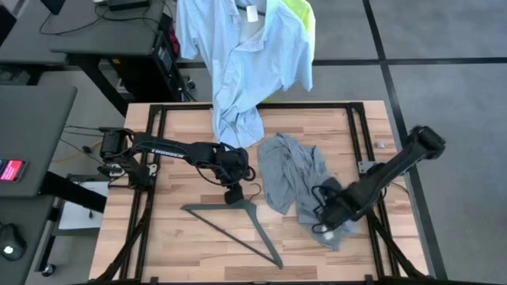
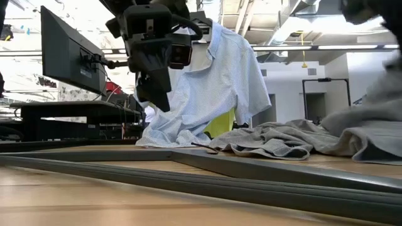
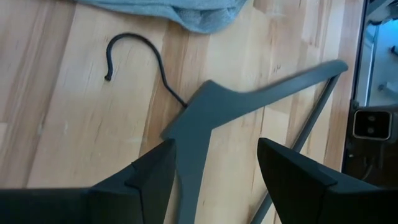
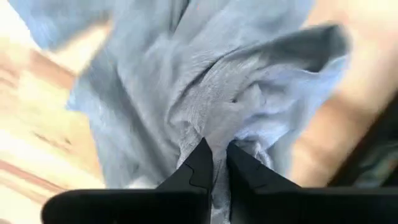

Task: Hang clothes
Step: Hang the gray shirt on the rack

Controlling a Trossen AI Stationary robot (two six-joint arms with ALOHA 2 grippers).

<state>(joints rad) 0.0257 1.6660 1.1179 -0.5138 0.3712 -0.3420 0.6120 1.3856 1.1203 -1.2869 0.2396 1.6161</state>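
Pale wood tabletop point(image 1: 182, 245) in a black frame, seen from above: bare boards lie open along the left side and the near edge. Dark grey hanger point(image 1: 238, 222) lies flat near the middle, hook toward the grey T-shirt point(image 1: 297, 178), which sits crumpled right of centre. Pale blue collared shirt point(image 1: 245, 63) hangs over the far edge, its tail resting on the wood, a neon-yellow T-shirt point(image 1: 303, 17) showing behind it. Left gripper point(image 1: 235, 195) hovers at the hanger's neck; right gripper point(image 1: 326, 222) is holding up the grey T-shirt's near part.

Level view: the blue shirt point(image 2: 217, 88) droops to the table, yellow cloth point(image 2: 220, 122) beneath it, the grey T-shirt point(image 2: 282, 141) heaped to its right. Left gripper point(image 2: 154, 88) hangs clear above the boards.

Left wrist view: fingers point(image 3: 155, 177) spread wide, straddling the hanger's shoulder point(image 3: 249, 102), not touching it; hook point(image 3: 134, 53) lies on bare wood.

Right wrist view: fingers point(image 4: 198, 165) pressed together, pinching a fold of the grey T-shirt point(image 4: 217, 93).
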